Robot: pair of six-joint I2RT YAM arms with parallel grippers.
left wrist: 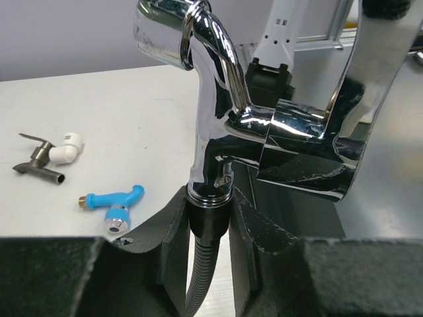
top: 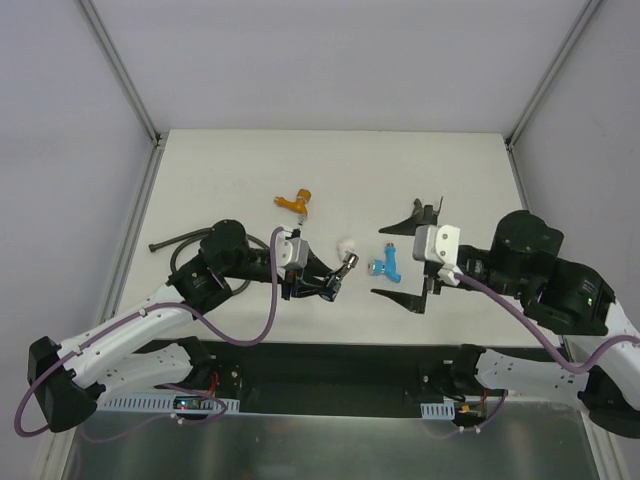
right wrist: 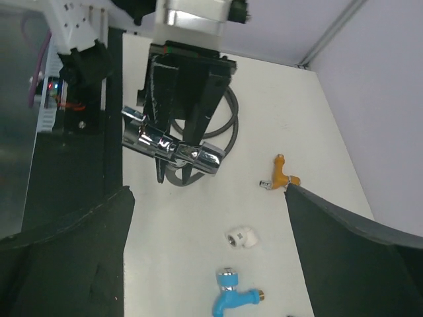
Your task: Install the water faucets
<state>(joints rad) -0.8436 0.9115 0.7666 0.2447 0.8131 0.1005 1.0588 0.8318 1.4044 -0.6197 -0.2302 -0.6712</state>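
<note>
My left gripper (top: 312, 284) is shut on the black end nut of the dark hose (left wrist: 200, 274), right under the chrome faucet (left wrist: 218, 112), which it holds upright off the table. The chrome faucet (right wrist: 173, 146) hangs in front of my right gripper (right wrist: 208, 198), which stands wide open and holds nothing. That right gripper (top: 405, 258) is high above the blue faucet (top: 388, 265), which lies flat on the table. The orange faucet (top: 297, 203) lies farther back. A dark grey faucet (left wrist: 38, 162) lies next to a white elbow (left wrist: 67, 148).
A loose white elbow fitting (right wrist: 239, 238) lies between the chrome and blue faucets. The hose (top: 178, 240) loops behind my left arm at the table's left side. A black strip (top: 330, 365) runs along the near edge, and frame posts stand at the back corners.
</note>
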